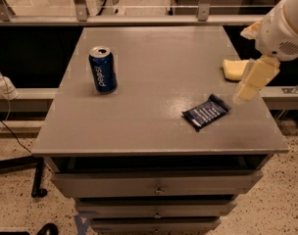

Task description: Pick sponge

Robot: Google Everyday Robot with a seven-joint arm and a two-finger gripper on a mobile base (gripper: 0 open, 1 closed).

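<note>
The sponge (235, 69) is a pale yellow foam block lying flat near the right edge of the grey table top (159, 72). My gripper (245, 65) hangs at the right edge of the table, just right of and above the sponge. It is open and holds nothing. One pale yellow finger (257, 77) points down-left, partly over the sponge's right end. The other finger (250, 30) shows above, beside the white wrist.
A dark blue snack wrapper (206, 111) lies in front of the sponge. A blue soda can (102, 69) stands upright at the left. Drawers sit under the table top, and a rail with posts runs behind it.
</note>
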